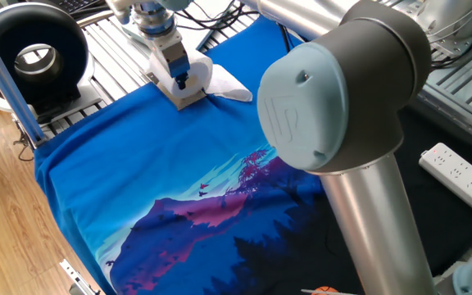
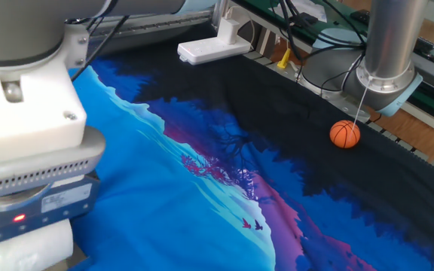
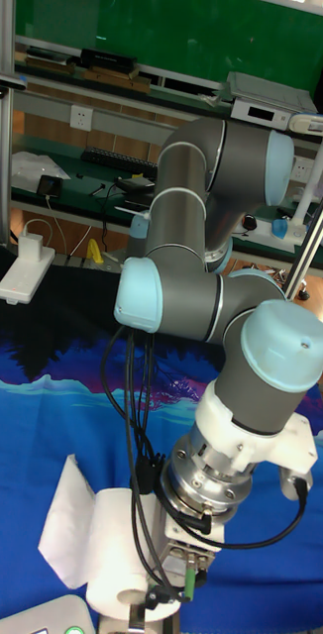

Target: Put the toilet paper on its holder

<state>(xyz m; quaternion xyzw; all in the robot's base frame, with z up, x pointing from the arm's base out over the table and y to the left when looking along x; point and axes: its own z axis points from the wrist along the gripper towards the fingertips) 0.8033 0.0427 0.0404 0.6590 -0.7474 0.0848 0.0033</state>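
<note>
The toilet paper [image 3: 122,555] sits directly under and against the gripper [image 1: 179,82], its white roll beside the gripper body and a loose sheet [image 1: 224,80] trailing off to one side over the blue printed cloth [image 1: 162,180] covering the surface; whether the jaws are open or closed on the roll I cannot tell, since the wrist hides them; well away from the gripper, an orange ball [image 2: 344,134] lies on the dark end of the cloth; a white power strip [image 2: 211,49] rests on its edge.
</note>
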